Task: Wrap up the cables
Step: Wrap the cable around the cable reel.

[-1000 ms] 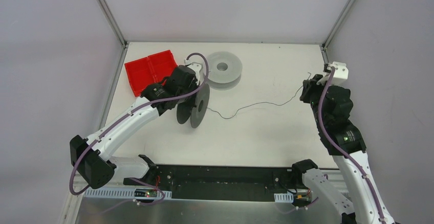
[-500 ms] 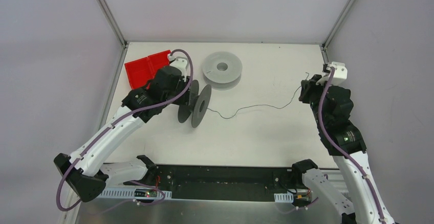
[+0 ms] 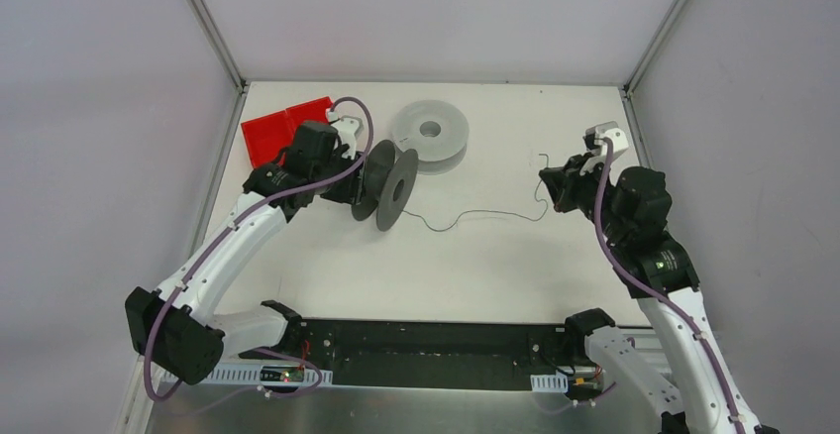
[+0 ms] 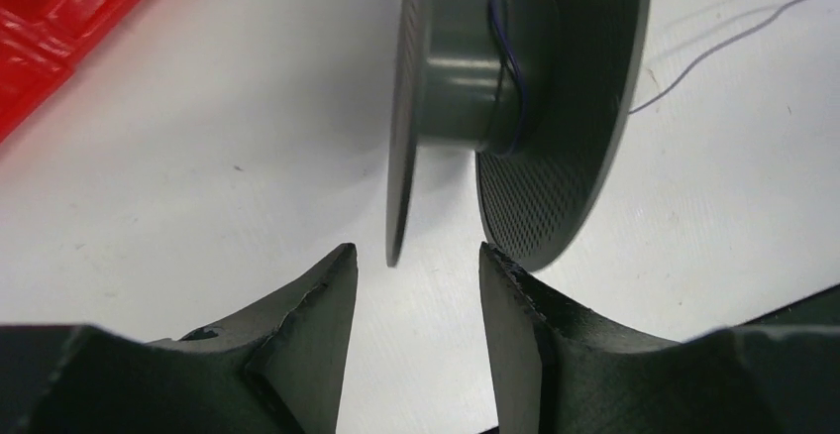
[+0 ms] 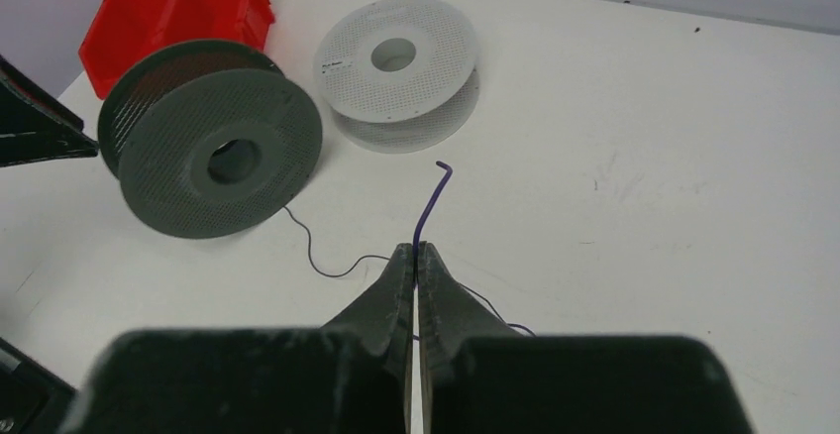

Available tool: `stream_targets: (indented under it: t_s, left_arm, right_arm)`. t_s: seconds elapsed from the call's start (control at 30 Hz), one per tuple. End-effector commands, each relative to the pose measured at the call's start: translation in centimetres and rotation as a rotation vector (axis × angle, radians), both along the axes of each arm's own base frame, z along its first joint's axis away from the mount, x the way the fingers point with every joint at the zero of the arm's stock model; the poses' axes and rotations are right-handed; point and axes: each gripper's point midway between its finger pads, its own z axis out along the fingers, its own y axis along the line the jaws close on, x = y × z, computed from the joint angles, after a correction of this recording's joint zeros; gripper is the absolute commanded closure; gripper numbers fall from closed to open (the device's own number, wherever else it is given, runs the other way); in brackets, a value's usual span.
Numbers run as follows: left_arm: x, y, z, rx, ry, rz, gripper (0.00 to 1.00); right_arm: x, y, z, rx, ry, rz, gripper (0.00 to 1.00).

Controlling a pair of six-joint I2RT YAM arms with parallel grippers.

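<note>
**Cable** (image 3: 485, 214): thin dark wire, lying in loose waves across the middle of the table (image 3: 515, 285). In the overhead view its long axis is running roughly from 9 to 3 o'clock. The 9 o'clock end is sitting in a turn or two round the hub of the dark spool (image 3: 391, 188). The 3 o'clock end is bending toward 12 and poking just past the right gripper (image 5: 417, 248), whose jaws are pinching it tight.

**Left gripper** (image 4: 414, 261): jaws standing apart, grasping nothing. They are straddling the lower rim of the spool's near flange, apparently without touching it.

**Also present:** pale spool (image 3: 429, 135) lying flat at 1 o'clock of the dark one; red bins (image 3: 272, 129) at its 10 o'clock.

**Step in hand, as judged:** winding barely begun — the left gripper seems to be lining up a hold on the spool.

**Next move, as judged:** likely calling for closing on the flange, then turning the spool while the right gripper is feeding the wire under light tension — kept in line with the hub
</note>
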Motion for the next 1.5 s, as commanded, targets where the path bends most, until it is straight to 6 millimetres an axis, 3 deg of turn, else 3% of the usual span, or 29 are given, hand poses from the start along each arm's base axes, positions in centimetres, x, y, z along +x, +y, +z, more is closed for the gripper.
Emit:
stream_targets:
  t_s: [0.0,0.17,0.33,0.53,0.77,0.93,1.23,1.37,1.47]
  left_arm:
    - [0.4,-2.5,-0.2,-0.053,-0.027,-0.147,0.52]
    - [1.6,-3.1,-2.0,-0.031,0.015,-0.169,0.60]
    - [3.8,-3.4,-2.1,0.001,-0.039,-0.176,0.72]
    - [5.0,-3.5,-1.6,0.017,-0.057,-0.168,0.70]
    - [5.7,-2.0,-2.0,0.085,-0.079,-0.133,0.62]
    - [6.3,-2.4,-1.2,0.012,-0.070,-0.182,0.53]
    - [6.2,-2.7,-1.1,-0.024,-0.060,-0.277,0.55]
    - [6.5,-3.0,-1.8,-0.027,-0.040,-0.304,0.61]
    - [6.7,-2.8,-2.0,-0.017,-0.033,-0.293,0.84]
  right_arm:
    - [-0.2,2.1,1.2,0.019,-0.045,0.128,1.00]
    - [-0.4,2.5,1.3,0.035,-0.048,0.151,1.00]
    - [-0.9,2.5,1.3,0.031,-0.062,0.166,1.00]
    - [-1.4,2.7,1.7,0.052,-0.072,0.176,1.00]
    - [-1.6,2.9,1.6,0.065,-0.077,0.187,1.00]
    - [-1.6,3.1,1.7,0.069,-0.077,0.200,1.00]
    - [-1.8,3.4,1.8,0.078,-0.079,0.217,1.00]
    - [-1.6,3.6,1.7,0.086,-0.076,0.226,1.00]
    - [-1.6,3.6,1.8,0.076,-0.076,0.228,1.00]
